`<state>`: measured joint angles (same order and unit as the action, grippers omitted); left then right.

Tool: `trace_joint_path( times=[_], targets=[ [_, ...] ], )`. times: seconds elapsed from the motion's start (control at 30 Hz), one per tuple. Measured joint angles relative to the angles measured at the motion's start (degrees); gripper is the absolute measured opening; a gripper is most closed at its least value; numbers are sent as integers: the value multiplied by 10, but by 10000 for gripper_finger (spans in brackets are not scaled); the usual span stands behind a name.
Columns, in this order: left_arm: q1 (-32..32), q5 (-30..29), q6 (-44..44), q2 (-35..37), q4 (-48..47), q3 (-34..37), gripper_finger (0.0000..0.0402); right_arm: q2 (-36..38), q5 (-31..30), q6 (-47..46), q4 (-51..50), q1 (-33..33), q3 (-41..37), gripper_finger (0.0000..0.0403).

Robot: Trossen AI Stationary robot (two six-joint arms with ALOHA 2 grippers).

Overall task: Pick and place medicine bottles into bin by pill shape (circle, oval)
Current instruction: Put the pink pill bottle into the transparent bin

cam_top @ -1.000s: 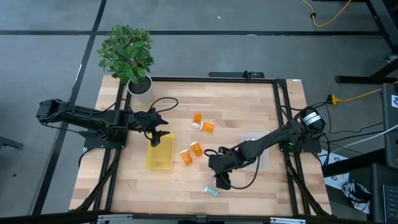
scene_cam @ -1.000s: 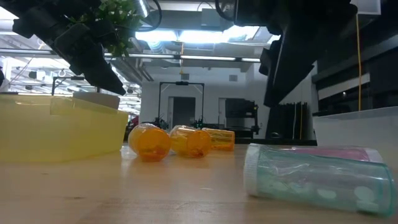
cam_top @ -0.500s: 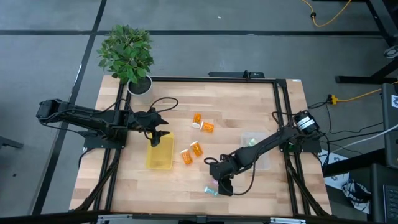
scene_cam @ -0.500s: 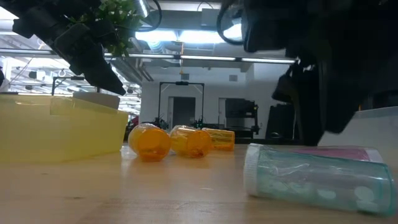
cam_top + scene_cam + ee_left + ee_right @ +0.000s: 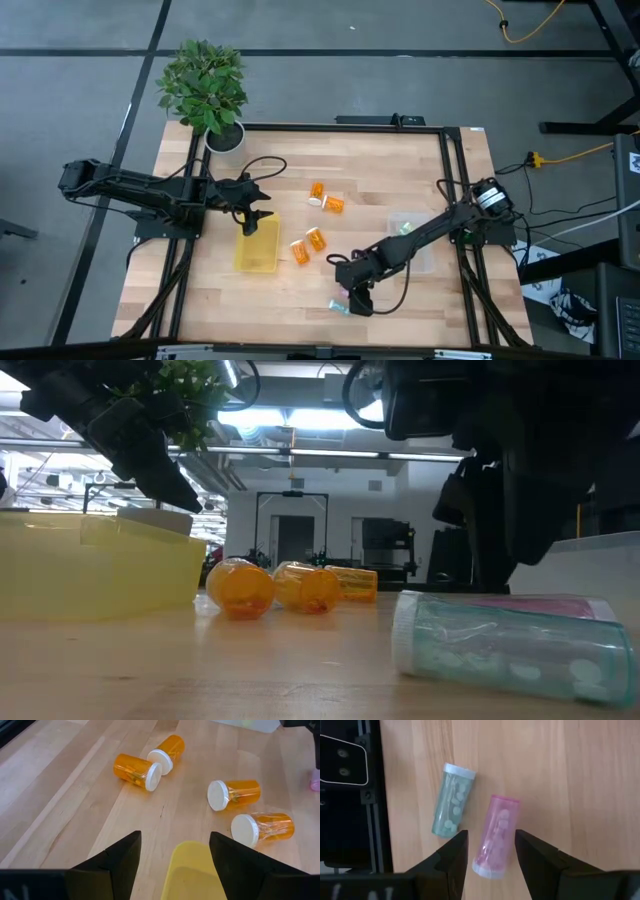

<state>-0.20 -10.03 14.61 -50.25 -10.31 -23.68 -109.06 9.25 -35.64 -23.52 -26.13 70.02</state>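
Right gripper partly open, hovering near table's front edge; pink vial lying between fingers, ungrasped; green vial just beside. Left gripper parted above yellow bin.

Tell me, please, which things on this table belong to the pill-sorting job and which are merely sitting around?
Job:
four orange bottles
green vial
pink vial between the open right gripper fingers
yellow bin, under the open left gripper
clear bin

Bystanders:
potted plant
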Motion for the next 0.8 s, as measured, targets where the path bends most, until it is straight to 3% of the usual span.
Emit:
trace_joint_path(
  times=[0.33, 0.8],
  targets=[
    [0, 0, 0, 0, -1, 0, 229, -19, 9, 17, 6, 0, 0, 164],
    [0, 0, 0, 0, -2, 0, 229, -20, -111, 105, -36, 4, 0, 165]
  ],
)
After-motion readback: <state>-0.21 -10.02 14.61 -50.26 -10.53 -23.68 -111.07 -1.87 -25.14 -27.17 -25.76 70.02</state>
